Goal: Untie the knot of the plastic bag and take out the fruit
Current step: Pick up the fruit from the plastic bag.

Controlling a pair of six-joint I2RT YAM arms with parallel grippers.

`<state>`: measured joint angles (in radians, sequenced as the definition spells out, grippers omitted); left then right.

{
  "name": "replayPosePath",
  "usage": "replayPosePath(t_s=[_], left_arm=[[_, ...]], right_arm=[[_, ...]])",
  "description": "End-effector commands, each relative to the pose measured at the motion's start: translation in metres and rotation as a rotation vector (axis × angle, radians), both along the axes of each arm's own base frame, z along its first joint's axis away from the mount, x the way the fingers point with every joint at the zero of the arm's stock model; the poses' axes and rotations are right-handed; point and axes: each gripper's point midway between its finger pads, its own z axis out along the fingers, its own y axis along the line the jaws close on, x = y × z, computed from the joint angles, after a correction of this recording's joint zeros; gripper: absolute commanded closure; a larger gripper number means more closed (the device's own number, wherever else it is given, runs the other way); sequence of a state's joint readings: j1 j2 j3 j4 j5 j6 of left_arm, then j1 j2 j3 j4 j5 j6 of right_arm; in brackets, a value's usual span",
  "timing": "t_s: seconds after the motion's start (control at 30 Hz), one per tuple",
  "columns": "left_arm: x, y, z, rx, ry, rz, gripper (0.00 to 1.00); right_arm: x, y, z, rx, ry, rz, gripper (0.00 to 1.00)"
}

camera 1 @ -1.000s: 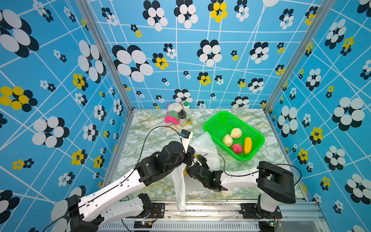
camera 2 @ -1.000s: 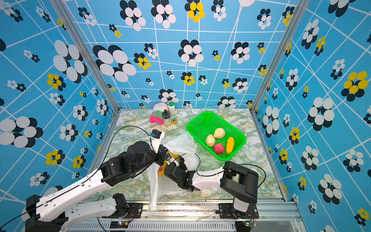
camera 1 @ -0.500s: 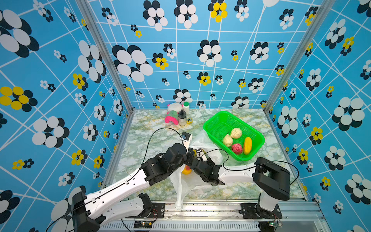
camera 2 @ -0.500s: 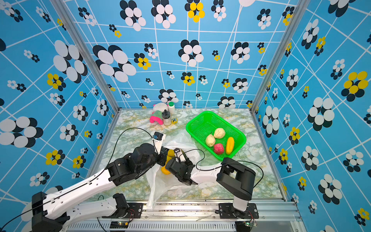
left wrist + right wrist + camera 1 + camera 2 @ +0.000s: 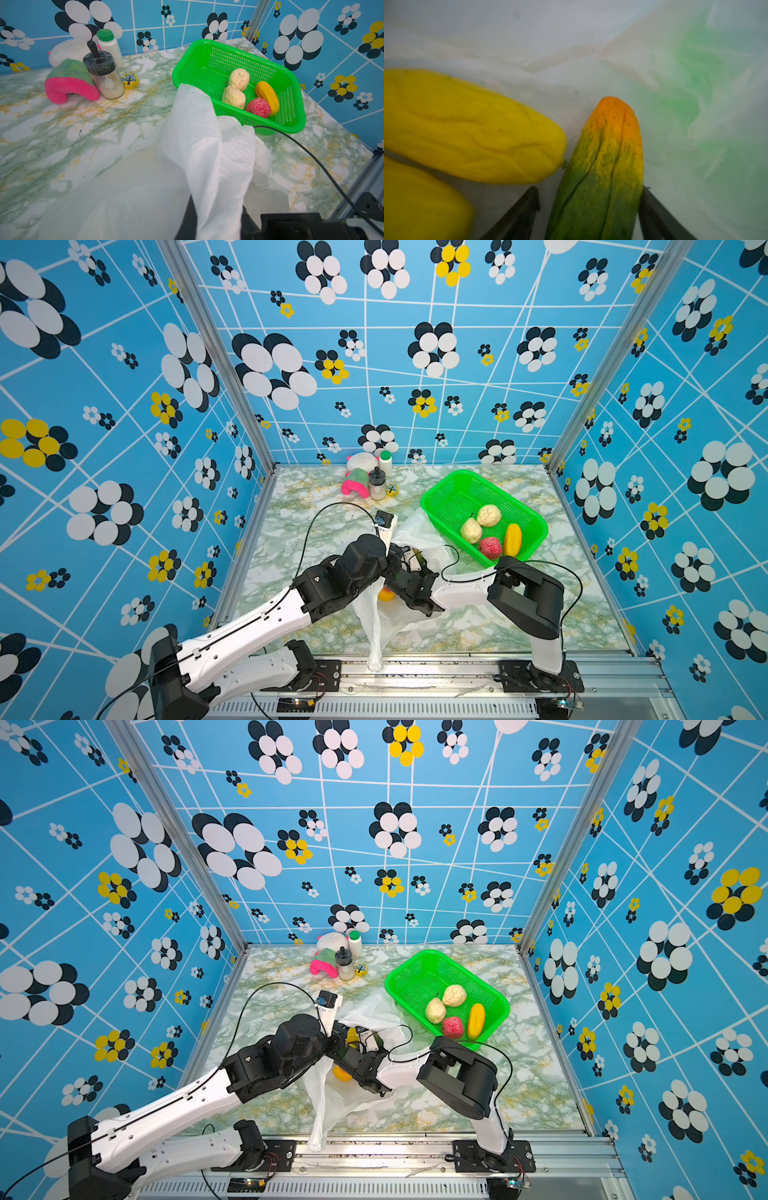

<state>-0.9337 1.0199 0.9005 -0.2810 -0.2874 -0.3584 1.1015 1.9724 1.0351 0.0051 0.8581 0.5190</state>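
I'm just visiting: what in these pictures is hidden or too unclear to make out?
The knot: in no view; the arms and the crumpled plastic bag cover that area.
Fruit left inside: in both top views the arms hide most; an orange fruit and bits of a yellow and a green one peek out.
One yellow fruit and the green-orange fruit: cut off by the right wrist view's edge.
Bag interior there: dim and blurred.

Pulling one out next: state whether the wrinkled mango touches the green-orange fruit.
Touching. Right wrist view: the wrinkled mango meets the green-orange fruit at its tip.
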Motion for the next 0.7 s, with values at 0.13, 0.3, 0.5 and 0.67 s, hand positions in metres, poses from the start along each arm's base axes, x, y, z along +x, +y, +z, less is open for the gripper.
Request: replayPosePath(t_s=[0.13,0.3,0.5,0.67], left_arm=[[0.008,0.001,0.012,-0.058,-0.004,0.027,1.0],[0.016,0.006,0.006,-0.067,0.005,0.065,1.0],[0.034,0.021,-0.004,-0.064,0.081,0.166,1.0],[0.039,0.021,-0.003,-0.074,0.081,0.172,1.0]], right_arm=[[-0.006,0.001,0.014,0.06,0.031,0.027,0.56],[-0.022,0.015,0.044,0.153,0.027,0.155,0.63],[-0.073,0.057,0.087,0.302,0.031,0.448,0.64],[-0.099,0.063,0.115,0.437,0.036,0.597,0.67]])
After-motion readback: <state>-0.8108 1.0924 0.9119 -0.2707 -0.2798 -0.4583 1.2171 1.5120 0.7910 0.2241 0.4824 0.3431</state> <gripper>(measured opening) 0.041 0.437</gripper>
